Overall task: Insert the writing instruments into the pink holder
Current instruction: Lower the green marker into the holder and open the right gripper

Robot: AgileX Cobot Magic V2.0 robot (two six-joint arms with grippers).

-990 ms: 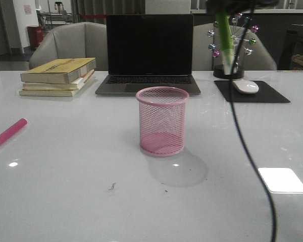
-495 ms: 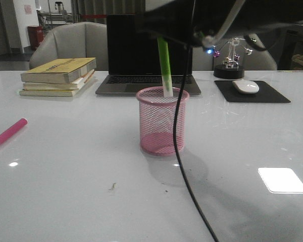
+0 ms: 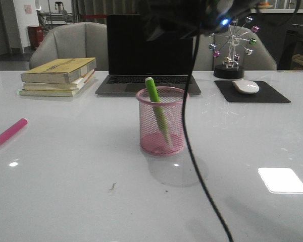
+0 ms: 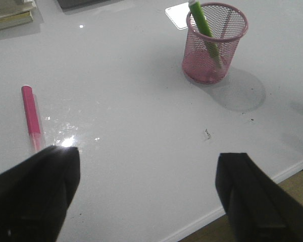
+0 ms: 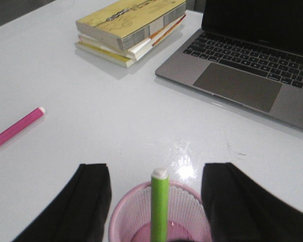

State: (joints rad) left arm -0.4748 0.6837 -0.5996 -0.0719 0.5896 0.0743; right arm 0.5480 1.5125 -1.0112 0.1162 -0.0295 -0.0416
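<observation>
The lime green marker (image 3: 156, 103) leans inside the pink mesh holder (image 3: 162, 132) at mid-table, its top poking over the far-left rim; it shows too as the green marker (image 4: 204, 26) in the pink holder (image 4: 213, 43). My right gripper (image 5: 156, 194) hovers open straight above the holder (image 5: 126, 219), the green marker (image 5: 159, 201) standing free below its fingers. The magenta marker (image 3: 9, 133) lies flat near the table's left edge, the same magenta marker (image 4: 31, 116) in the left wrist view. My left gripper (image 4: 147, 194) is open and empty above the table's front.
A stack of books (image 3: 58, 75) sits at the back left, an open laptop (image 3: 149, 55) behind the holder, a mouse (image 3: 246, 86) on a black pad at the back right beside a small ferris-wheel ornament (image 3: 232, 48). A black cable (image 3: 192, 146) hangs down in front of the holder.
The green marker was held above the holder's rim half a second ago; now it is let go and leans inside the cup. The right arm has come down slightly.
</observation>
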